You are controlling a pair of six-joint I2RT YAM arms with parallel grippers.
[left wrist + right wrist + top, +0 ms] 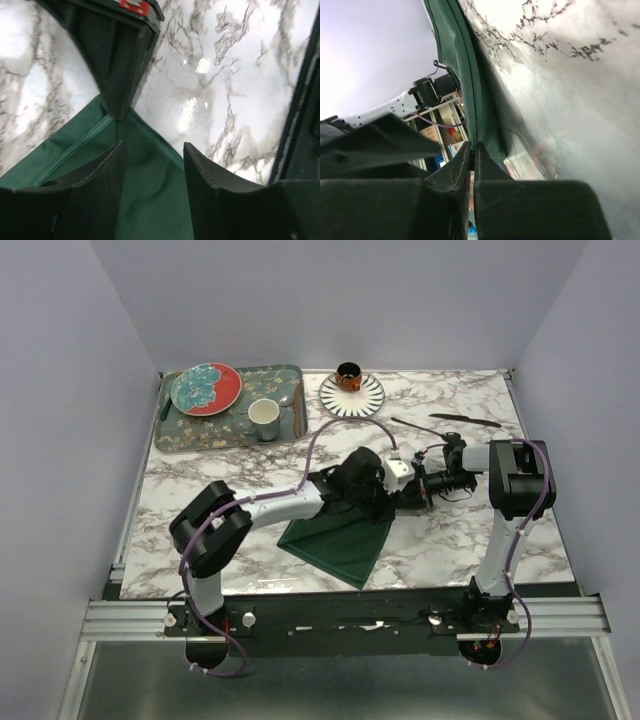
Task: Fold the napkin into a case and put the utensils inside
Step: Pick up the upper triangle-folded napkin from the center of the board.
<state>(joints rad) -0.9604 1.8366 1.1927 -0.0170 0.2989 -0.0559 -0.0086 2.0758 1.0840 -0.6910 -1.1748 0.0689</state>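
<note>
The dark green napkin (pixel 338 540) lies flat near the table's front middle, with its far right corner lifted. My right gripper (pixel 403 496) is shut on that corner and pinches the hemmed edge in the right wrist view (pixel 474 146). My left gripper (pixel 368 490) is open just beside it. Its fingers (pixel 205 180) straddle the napkin (pixel 145 200) without closing on it, and the right gripper's tips (pixel 120 107) show ahead, holding the cloth. The black fork (pixel 415 427) and black knife (pixel 465 420) lie on the marble at the far right.
A floral tray (pixel 190 430) at the far left holds a red and teal plate (pixel 205 388), a cup (pixel 264 418) and a silver spoon (pixel 288 400). A striped plate (pixel 365 400) with an orange cup (pixel 348 374) stands at the far middle.
</note>
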